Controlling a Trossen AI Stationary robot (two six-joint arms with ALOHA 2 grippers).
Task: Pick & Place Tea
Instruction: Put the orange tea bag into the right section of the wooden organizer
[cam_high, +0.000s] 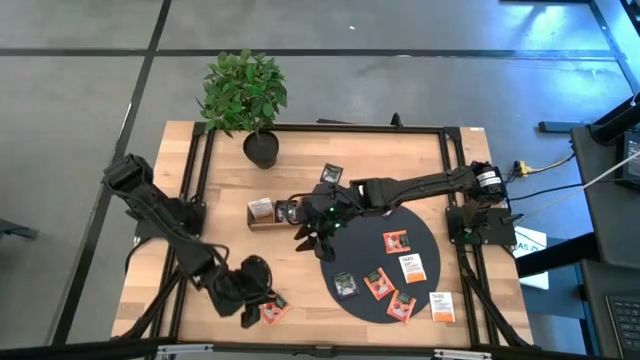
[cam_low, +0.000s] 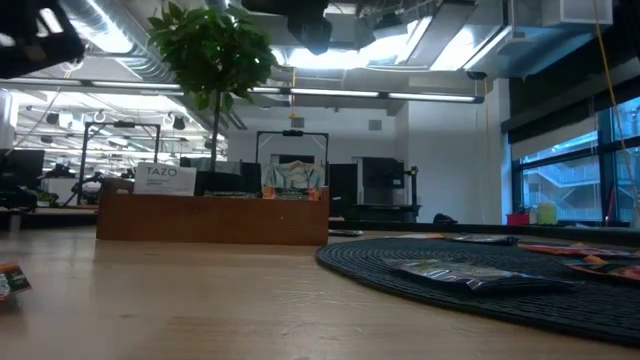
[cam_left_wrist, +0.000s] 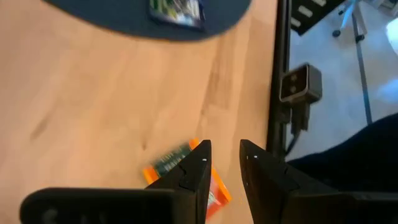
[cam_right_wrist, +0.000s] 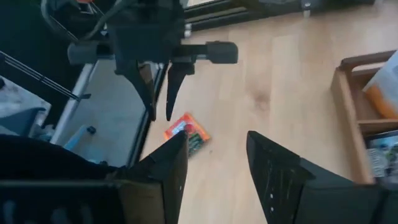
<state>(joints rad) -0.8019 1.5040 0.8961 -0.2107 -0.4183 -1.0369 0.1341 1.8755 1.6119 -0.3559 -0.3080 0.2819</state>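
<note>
Left wrist view shows the left gripper (cam_left_wrist: 222, 163) parted and empty over a red-orange tea sachet (cam_left_wrist: 186, 171) lying flat on the wooden table (cam_left_wrist: 93, 93); fingers may skid over it; the right gripper (cam_right_wrist: 214, 162), spread and empty, hovers near the wooden tray (cam_right_wrist: 348, 112).

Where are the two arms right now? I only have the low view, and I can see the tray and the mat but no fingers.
Observer: The left gripper is at the table's front left, just above a red-orange sachet.
Operator: Gripping it?
Observer: No. Its fingers are apart, and the sachet lies flat on the wood.
Operator: And the right?
Observer: The right gripper is beside the wooden tray, fingers apart, holding nothing.
</note>
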